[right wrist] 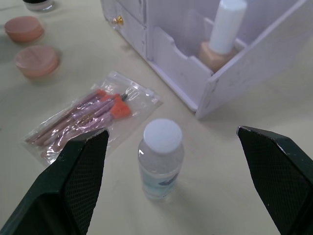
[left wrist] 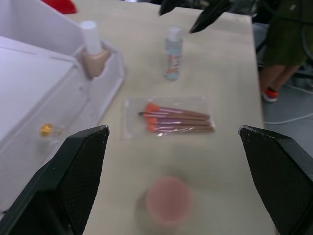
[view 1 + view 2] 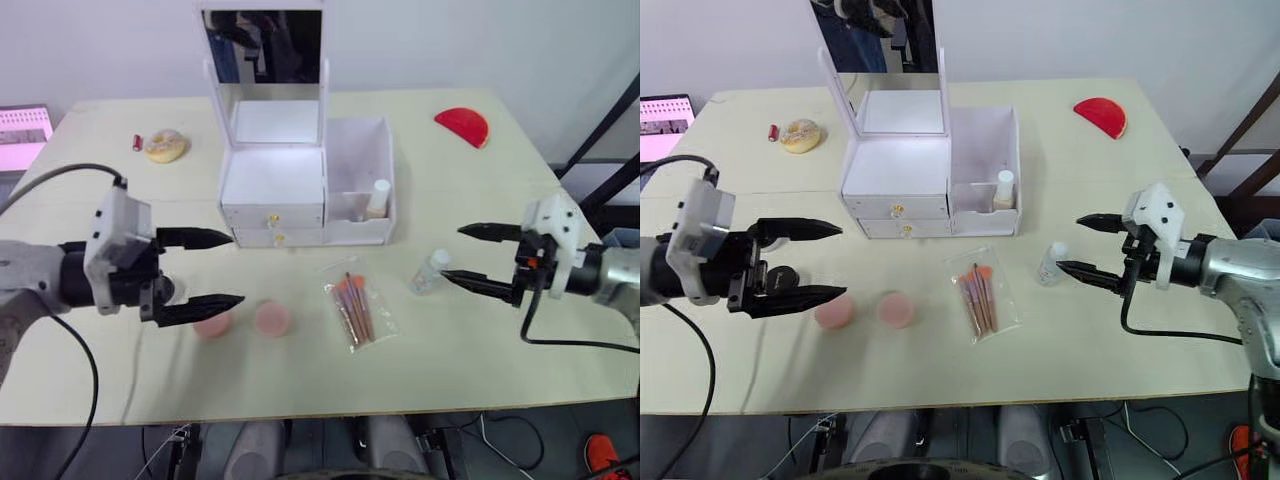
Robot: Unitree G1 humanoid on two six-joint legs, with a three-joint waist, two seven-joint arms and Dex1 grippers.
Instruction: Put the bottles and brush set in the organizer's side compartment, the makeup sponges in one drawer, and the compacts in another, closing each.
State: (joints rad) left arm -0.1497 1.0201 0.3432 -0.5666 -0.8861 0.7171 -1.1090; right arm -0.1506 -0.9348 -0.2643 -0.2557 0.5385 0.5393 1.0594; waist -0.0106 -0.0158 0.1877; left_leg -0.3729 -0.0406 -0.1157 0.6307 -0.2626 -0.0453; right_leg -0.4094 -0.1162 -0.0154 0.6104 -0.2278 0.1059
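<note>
Pale wooden surface (image 3: 480,340), head views: the clear bottle (image 3: 431,271) stands upright just inside the right tool (image 3: 478,256), whose fingers are spread wide and empty; the left tool (image 3: 205,270), also wide and empty, is well apart. Right wrist view: the bottle (image 1: 161,164) stands between the fingers, straight ahead, with the organizer's side compartment (image 1: 234,78) beyond it, so the right arm is judged the nearer.

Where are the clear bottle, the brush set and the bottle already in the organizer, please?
clear bottle (image 1: 161,161), right wrist view, its body.
brush set (image 3: 355,310), left eye view, mid-packet.
beige bottle (image 1: 215,55), right wrist view, its body.

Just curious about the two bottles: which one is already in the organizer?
The beige bottle with the white cap; the clear bottle stands out on the table.
</note>
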